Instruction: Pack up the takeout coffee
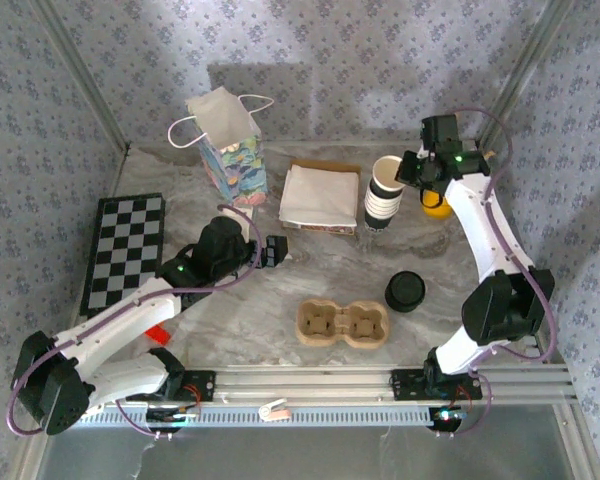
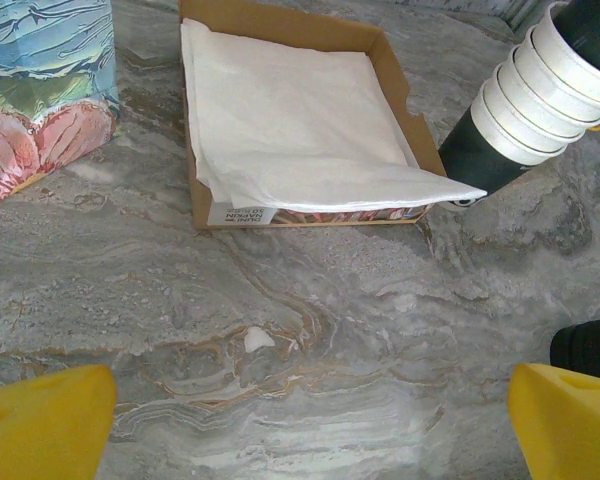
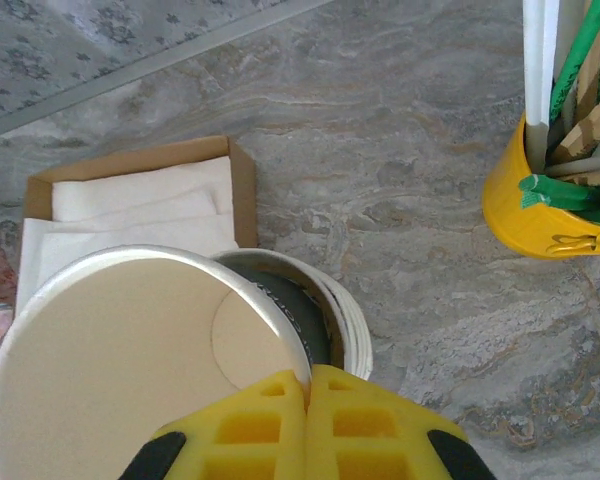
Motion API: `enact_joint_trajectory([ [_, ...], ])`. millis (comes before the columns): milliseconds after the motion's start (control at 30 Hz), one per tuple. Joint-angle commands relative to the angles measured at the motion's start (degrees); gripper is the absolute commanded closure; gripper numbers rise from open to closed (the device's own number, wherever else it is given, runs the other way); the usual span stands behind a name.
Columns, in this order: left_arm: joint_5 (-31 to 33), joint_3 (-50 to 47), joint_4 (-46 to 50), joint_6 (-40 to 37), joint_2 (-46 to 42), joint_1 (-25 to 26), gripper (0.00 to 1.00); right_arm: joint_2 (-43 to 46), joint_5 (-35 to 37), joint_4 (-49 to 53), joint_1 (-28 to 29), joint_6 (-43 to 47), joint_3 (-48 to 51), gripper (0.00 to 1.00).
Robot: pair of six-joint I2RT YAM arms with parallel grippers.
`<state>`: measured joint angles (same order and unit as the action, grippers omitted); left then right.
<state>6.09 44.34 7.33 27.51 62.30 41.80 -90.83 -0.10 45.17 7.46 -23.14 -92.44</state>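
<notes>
Far left, a black-and-white checkerboard (image 1: 128, 250) lies flat on the marble table (image 1: 280, 300), with no writing on it. Behind it stands a paper gift bag (image 1: 225, 145) with a colourful print and its handles up. The left gripper (image 1: 272, 250) is raised over the table just in front of the bag, its yellow fingers (image 2: 40, 420) spread wide with nothing between them. Ahead of it is a brown napkin box (image 2: 280, 110) with a white stack inside. Upside-down print on its front edge reads "NAPKIN"; the rest is too small to read. Nearer the front edge is a pulp cup carrier tray (image 1: 343, 323), long axis left-right. A stack of cream-rimmed cups (image 1: 383, 200) stands just right of the napkin box. The top cup (image 3: 130, 370) is tilted off the stack and its rim runs into the right gripper (image 3: 308, 400), whose fingers are pressed together on that rim. The takeout coffee (image 1: 405, 291) stands upright, black lid up, long axis vertical, no label legible. It is just right of the tray and in front of the cup stack, touching neither. It is well apart from both grippers: the left one is off to its left across bare marble, the right one behind it at the stack. Far right, a yellow tub (image 3: 545, 210) holds green and white wrapped sticks. A raised mark on its side can't be read.
</notes>
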Motion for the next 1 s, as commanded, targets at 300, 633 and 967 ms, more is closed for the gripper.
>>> enact_joint_trajectory([
  [300,4.13,1.29,7.35,2.43,-8.45,0.43,0.0,10.34,5.71,11.7,5.38,0.47,-8.87,0.94],
  [633,5.28,-0.58,15.74,5.14,-16.21,0.41,0.0,17.0,7.22,13.2,15.58,-1.71,1.1,0.94],
  [967,3.32,-6.09,10.82,9.83,-18.36,0.53,0.0,19.75,10.65,4.58,20.5,-4.79,21.06,0.93],
])
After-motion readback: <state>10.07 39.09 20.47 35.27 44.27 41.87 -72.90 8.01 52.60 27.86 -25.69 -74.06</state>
